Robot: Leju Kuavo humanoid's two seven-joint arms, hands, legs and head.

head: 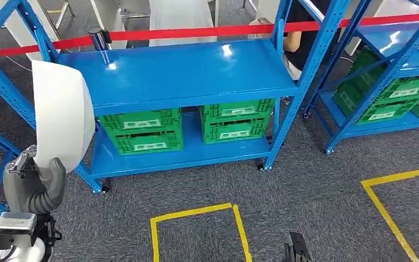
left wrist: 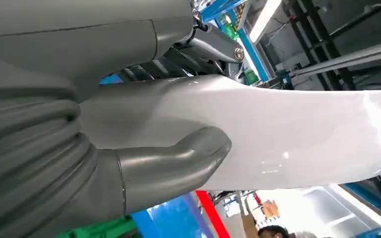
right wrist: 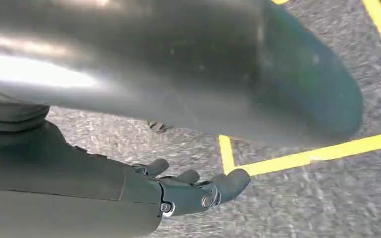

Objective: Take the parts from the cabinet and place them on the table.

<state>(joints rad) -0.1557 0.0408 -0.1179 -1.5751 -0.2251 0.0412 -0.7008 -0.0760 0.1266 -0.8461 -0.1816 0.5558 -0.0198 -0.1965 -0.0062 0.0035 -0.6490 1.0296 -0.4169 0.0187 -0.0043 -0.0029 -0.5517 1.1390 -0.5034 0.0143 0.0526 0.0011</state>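
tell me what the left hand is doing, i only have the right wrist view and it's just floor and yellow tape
Observer: The left hand holds a large curved white part, raised beside the blue shelf.
Operator: is the grip solid or just fingertips
Observer: In the left wrist view the thick grey thumb is pressed flat against the white part's surface, with the part passing across the hand.
Operator: anything left on the shelf
Observer: The head view shows two stacks of green crates on the lower level, and a small dark cylinder on the top level near its back left corner.
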